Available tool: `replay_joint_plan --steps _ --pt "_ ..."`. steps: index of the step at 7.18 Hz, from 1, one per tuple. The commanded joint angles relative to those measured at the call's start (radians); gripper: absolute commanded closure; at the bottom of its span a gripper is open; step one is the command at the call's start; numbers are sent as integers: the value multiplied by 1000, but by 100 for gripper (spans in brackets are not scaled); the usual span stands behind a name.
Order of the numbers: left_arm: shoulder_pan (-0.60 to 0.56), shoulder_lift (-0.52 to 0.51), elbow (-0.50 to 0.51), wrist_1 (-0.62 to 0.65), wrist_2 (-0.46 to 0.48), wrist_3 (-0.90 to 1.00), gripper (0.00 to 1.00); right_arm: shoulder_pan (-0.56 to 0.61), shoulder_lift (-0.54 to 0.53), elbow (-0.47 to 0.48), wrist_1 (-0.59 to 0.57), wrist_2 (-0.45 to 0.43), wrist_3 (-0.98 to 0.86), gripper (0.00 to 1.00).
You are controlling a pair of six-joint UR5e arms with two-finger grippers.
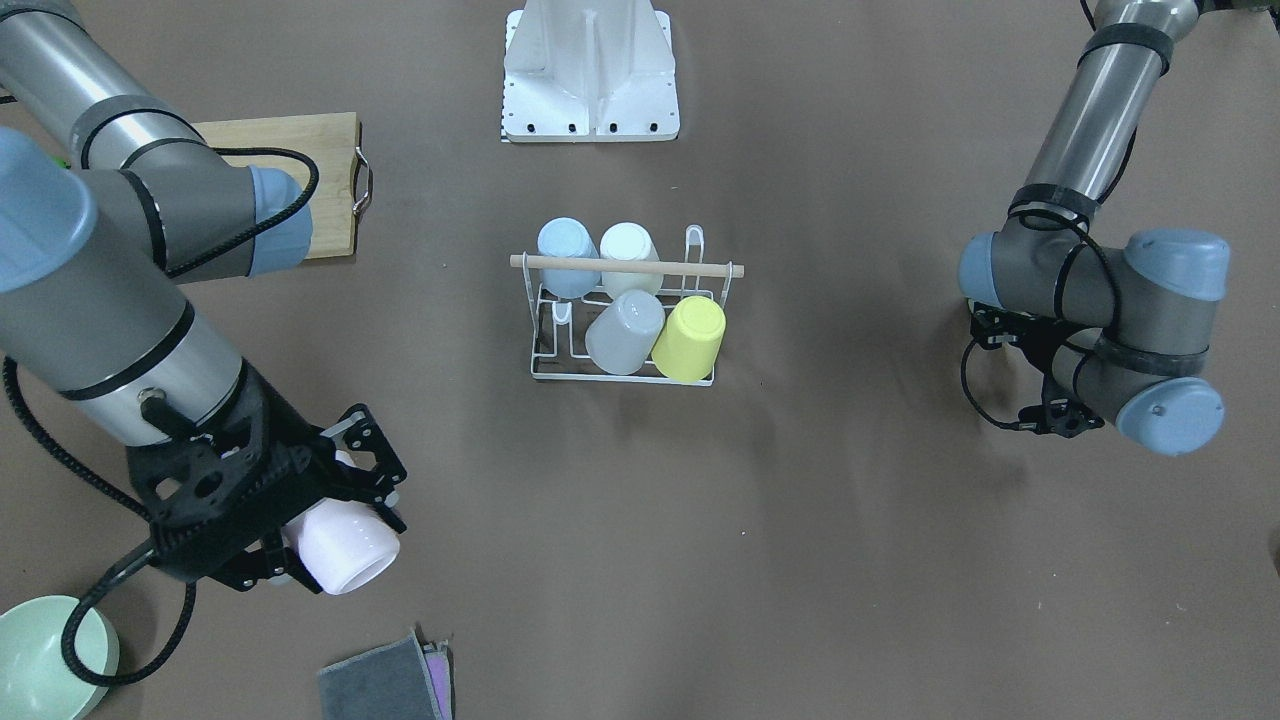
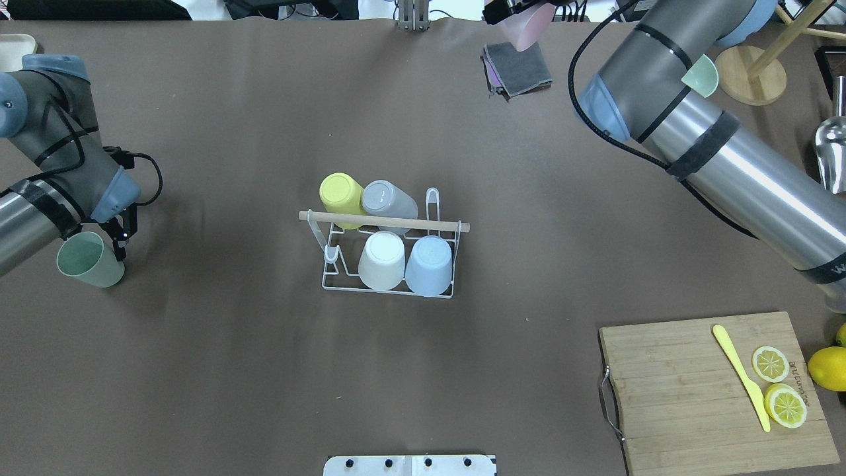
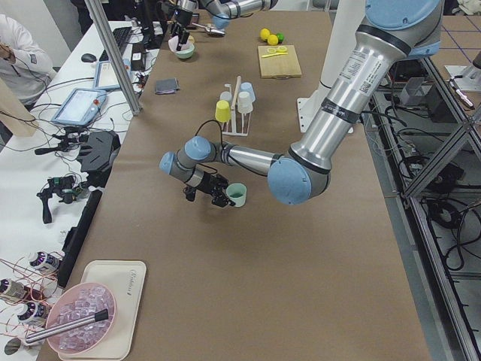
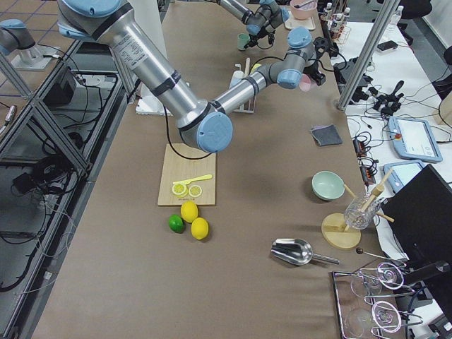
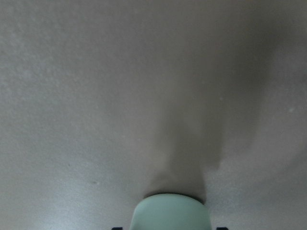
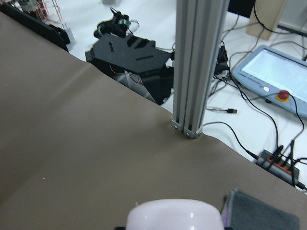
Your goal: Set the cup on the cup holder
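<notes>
Right end effector [image 1: 335, 515] gripping pale pink cup [image 1: 348, 548], cup holder [image 1: 625, 266] mid-table — four cups [image 1: 690, 338] racked

Near my right-hand corner of the counter I see a wooden cutting board [image 2: 674, 390] carrying a yellow plastic knife [image 2: 740, 377] and two lemon slices [image 2: 770, 363], a whole lemon [image 2: 829, 368] just beside it toward the right edge, while a folded grey cloth [image 2: 517, 68] and a mint bowl [image 1: 30, 660] lie along the far edge

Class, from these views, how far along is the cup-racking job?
Done: four cups sit on the cup holder. In hand: left pincer grips a green cup, right pincer a pink cup, both away from it. Left: hang both on the bare prongs.
</notes>
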Motion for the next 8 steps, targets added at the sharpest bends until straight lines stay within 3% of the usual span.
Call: replay_joint_plan --steps 1,3,6,7,8 --pt "-23 -9 -1 -10 1 -2 100 -98 -87 41 290 -148 58 100" --pt "-41 -21 -9 -12 1 -2 100 -190 -174 92 505 -271 104 100" --pt "-115 -33 -59 -8 1 -14 100 -327 -221 81 848 -490 104 100" --pt "-153 -36 -81 -7 2 -21 100 -335 -237 76 944 -505 106 100" --pt "-178 -43 -99 -11 2 -41 100 -347 -241 66 968 -523 112 100"
